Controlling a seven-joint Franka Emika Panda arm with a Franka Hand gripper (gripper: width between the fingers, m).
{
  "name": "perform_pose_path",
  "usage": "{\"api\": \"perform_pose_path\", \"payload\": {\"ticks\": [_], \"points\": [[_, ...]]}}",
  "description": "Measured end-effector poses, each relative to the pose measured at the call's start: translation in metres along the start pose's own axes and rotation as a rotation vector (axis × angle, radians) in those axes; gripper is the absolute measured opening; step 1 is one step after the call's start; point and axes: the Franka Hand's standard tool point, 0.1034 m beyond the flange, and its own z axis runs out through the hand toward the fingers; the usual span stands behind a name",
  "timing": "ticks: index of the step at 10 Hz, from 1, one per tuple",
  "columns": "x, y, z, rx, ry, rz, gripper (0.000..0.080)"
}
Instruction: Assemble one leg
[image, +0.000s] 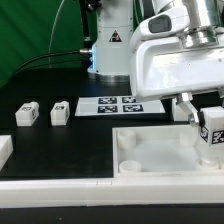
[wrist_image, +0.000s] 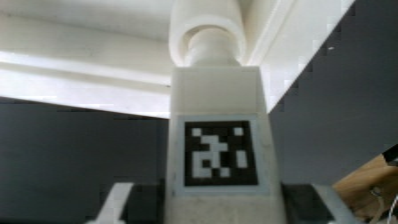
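Observation:
My gripper is shut on a leg, a small white block with a black-and-white tag. It holds the leg upright over the right side of the large white tray-like piece. In the wrist view the leg fills the middle, tag facing the camera, between my two fingers. Its round end points at a white rounded part of the tray-like piece. Whether the end touches is hidden. Two more legs lie on the black table at the exterior view's left.
The marker board lies flat behind the tray-like piece. Another white part sits at the exterior view's left edge. The arm's white base stands at the back, in front of a green curtain.

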Motion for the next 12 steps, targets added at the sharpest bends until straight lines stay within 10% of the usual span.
{"api": "perform_pose_path", "payload": {"ticks": [9, 12], "points": [[-0.0111, 0.0076, 0.0084, -0.009, -0.003, 0.010, 0.0292], [-0.0073, 0.0075, 0.0056, -0.007, -0.004, 0.009, 0.0619]]}}
